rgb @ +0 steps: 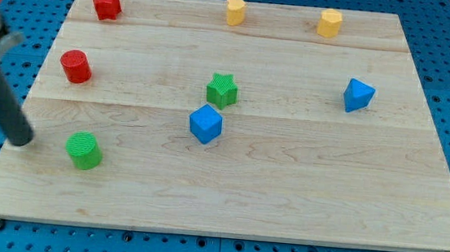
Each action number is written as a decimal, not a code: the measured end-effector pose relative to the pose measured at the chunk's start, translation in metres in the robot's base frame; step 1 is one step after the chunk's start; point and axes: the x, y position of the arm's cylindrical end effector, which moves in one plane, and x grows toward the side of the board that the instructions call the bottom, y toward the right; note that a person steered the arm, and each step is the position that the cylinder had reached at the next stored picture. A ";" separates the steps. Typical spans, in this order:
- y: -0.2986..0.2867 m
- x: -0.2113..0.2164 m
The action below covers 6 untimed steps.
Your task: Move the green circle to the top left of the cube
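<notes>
The green circle (84,150) stands on the wooden board at the lower left. The blue cube (205,123) sits near the board's middle, to the right of and slightly above the green circle. My tip (21,140) is on the board just left of the green circle, with a small gap between them. The rod rises from there toward the view's upper left.
A green star (222,90) stands just above the cube. A red cylinder (75,66) and a red block (106,5) are at the left, two yellow blocks (234,10) (329,23) along the top, a blue triangular block (357,95) at the right. The board's left edge (12,136) is close to my tip.
</notes>
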 end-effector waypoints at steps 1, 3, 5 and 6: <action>0.051 0.025; 0.166 -0.029; 0.160 -0.041; 0.163 -0.083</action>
